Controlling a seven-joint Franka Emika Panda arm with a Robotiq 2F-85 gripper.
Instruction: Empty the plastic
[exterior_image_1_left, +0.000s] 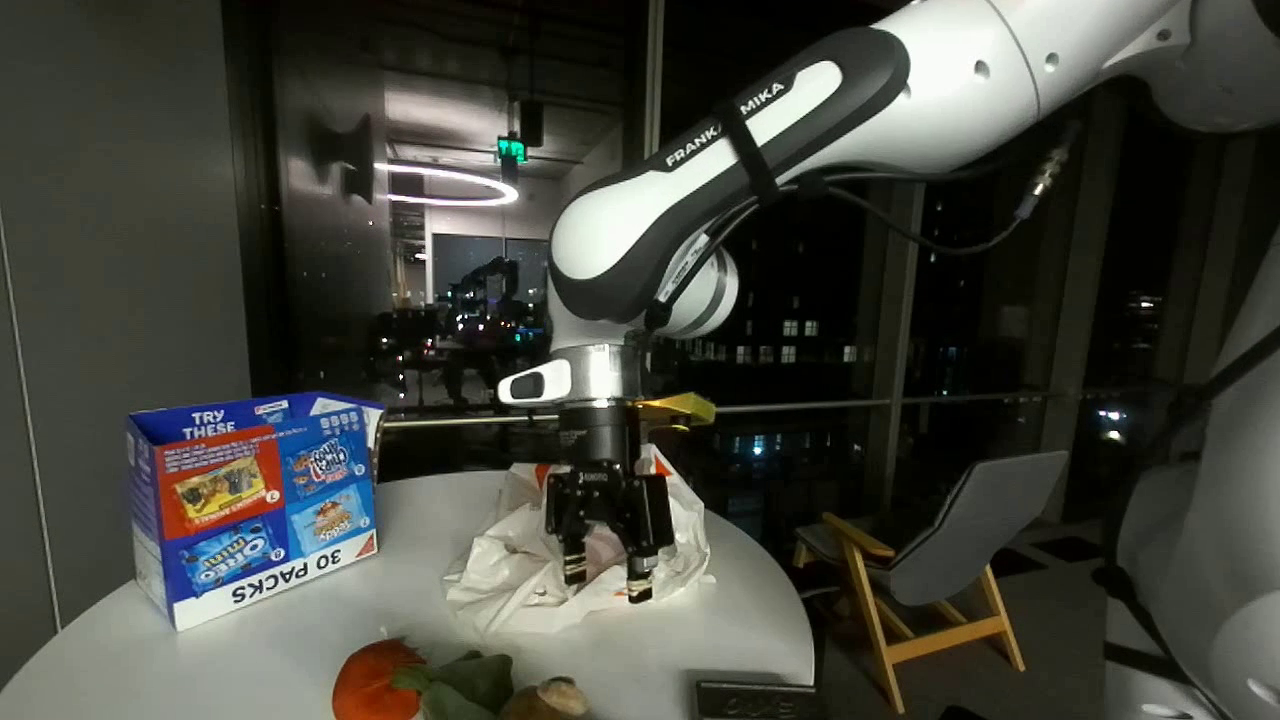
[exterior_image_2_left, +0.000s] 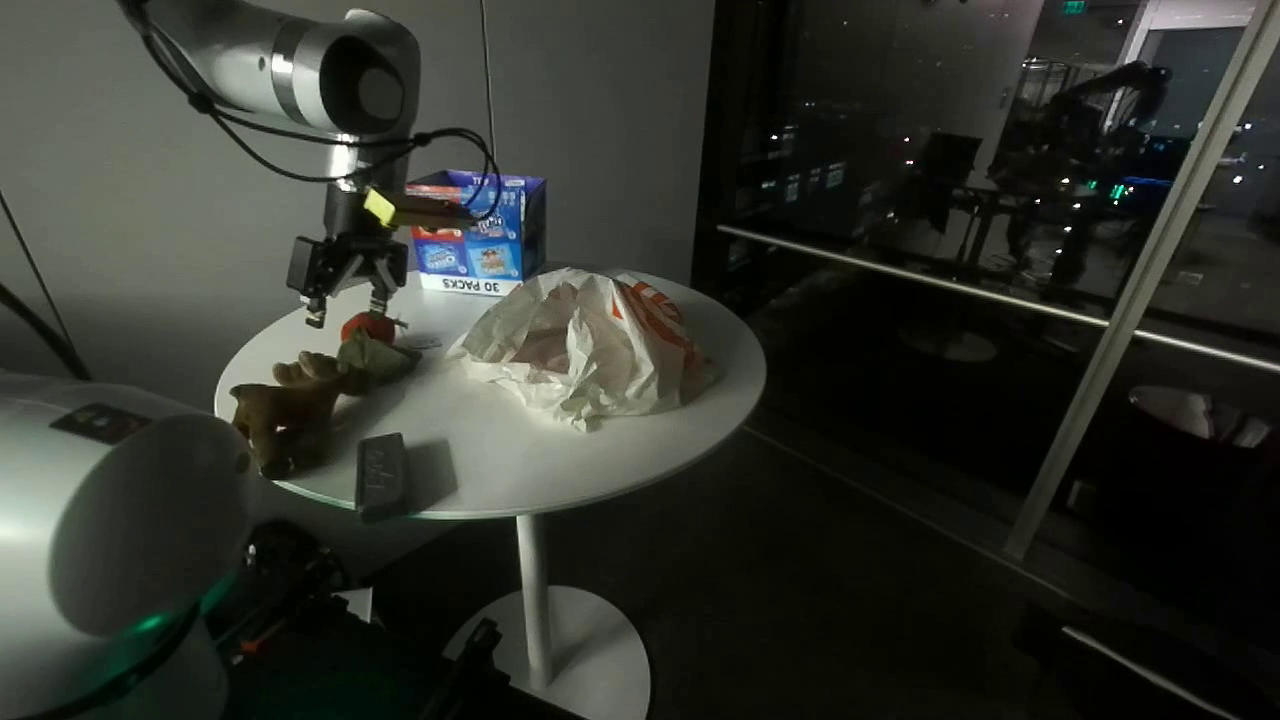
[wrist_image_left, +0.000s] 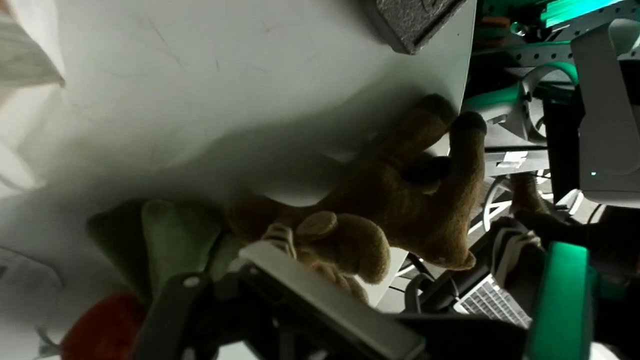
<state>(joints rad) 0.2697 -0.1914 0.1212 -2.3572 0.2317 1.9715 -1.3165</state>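
Note:
A crumpled white plastic bag (exterior_image_1_left: 510, 575) with orange print lies on the round white table (exterior_image_1_left: 420, 610). It also shows in an exterior view (exterior_image_2_left: 610, 350) and at the left edge of the wrist view (wrist_image_left: 30, 70). Something pinkish shows in its opening (exterior_image_2_left: 548, 350); I cannot tell what it is. My gripper (exterior_image_1_left: 607, 582) points down, open, with nothing between its fingers. In an exterior view the gripper (exterior_image_2_left: 348, 312) is to the side of the bag, apart from it, over the orange plush (exterior_image_2_left: 368, 327). A brown plush animal (wrist_image_left: 395, 200) lies below the open fingers (wrist_image_left: 400, 241).
A blue snack box (exterior_image_1_left: 255, 500) stands at the table's back, also in an exterior view (exterior_image_2_left: 480, 235). Green plush leaves (wrist_image_left: 180, 235) lie between the orange and brown plush. A dark grey block (exterior_image_2_left: 382, 475) sits at the table edge. A chair (exterior_image_1_left: 960, 530) stands beyond.

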